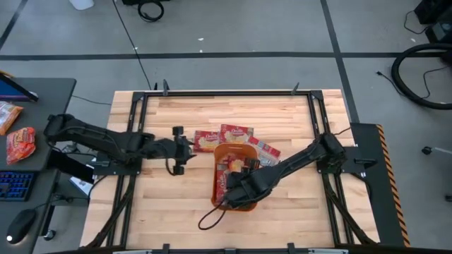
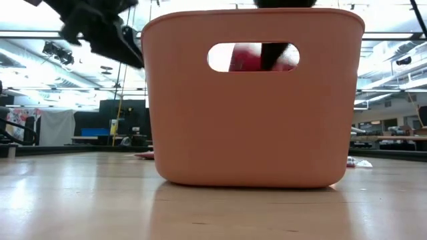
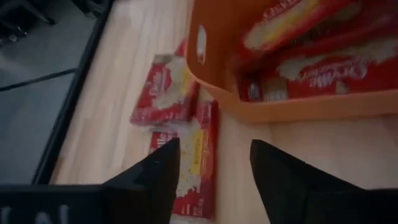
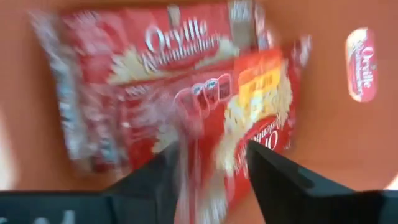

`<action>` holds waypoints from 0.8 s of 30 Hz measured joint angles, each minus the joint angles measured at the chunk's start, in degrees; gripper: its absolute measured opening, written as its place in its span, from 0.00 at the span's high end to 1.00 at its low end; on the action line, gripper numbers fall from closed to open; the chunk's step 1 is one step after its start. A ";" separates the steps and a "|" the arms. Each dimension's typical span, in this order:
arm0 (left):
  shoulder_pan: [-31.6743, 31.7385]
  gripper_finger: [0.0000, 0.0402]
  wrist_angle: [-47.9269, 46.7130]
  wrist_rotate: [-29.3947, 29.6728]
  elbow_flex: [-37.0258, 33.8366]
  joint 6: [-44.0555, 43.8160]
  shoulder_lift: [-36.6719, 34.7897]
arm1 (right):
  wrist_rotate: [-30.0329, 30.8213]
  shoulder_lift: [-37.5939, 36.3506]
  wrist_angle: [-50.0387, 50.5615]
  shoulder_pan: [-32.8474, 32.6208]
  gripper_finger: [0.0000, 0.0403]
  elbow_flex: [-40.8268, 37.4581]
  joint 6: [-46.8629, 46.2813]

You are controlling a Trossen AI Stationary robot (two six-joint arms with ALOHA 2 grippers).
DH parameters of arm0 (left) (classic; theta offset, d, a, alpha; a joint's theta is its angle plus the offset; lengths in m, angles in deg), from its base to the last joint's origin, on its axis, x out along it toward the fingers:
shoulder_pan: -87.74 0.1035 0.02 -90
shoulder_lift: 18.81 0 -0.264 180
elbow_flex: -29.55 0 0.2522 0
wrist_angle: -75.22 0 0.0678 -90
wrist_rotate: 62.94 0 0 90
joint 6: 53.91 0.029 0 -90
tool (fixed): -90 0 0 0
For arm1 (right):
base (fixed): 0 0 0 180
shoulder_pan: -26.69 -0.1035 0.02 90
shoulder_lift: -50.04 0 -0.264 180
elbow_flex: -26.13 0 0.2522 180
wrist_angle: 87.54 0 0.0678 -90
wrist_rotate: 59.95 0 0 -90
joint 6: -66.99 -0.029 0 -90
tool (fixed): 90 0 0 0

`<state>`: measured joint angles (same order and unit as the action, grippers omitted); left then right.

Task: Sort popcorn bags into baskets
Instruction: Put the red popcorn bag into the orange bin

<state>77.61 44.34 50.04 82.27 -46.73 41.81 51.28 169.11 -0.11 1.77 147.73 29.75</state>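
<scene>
The orange basket (image 1: 244, 204) stands near the table's middle and fills the low view (image 2: 253, 133). Several red popcorn bags (image 4: 186, 81) lie inside it. My right gripper (image 1: 233, 185) (image 4: 214, 177) reaches down into the basket, open, with a blurred bag (image 4: 249, 118) below its fingers; I cannot tell whether they touch it. One dark finger and a red bag (image 2: 243, 59) show through the basket's handle slot. My left gripper (image 1: 182, 149) (image 3: 214, 177) is open, just left of the basket, above bare wood beside two bags (image 3: 165, 93) (image 3: 198, 155) lying flat on the table.
Three bags (image 1: 207, 140) (image 1: 236, 132) (image 1: 266, 149) lie flat on the wood beyond the basket's far end. A dark cable loop (image 1: 209, 219) lies near the basket's near end. Bare wood stretches on the table's left, right and near sides.
</scene>
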 joint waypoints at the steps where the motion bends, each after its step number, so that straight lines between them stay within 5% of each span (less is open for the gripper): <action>1: 0.19 0.48 -0.54 0.03 0.02 0.65 1.38 | 0.10 -0.91 -0.70 -0.38 0.52 0.00 -0.10; 15: 5.86 0.44 -3.71 -0.31 0.00 2.45 21.45 | 19.50 -10.34 -2.55 -8.80 0.44 0.02 -4.84; 24: 4.99 0.49 -4.09 7.09 0.01 -0.60 29.96 | 21.59 -9.27 -0.46 -10.57 0.44 -0.42 -7.50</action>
<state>82.61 40.26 57.14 82.28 -47.33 71.76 72.87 159.84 -0.57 -8.80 147.31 22.25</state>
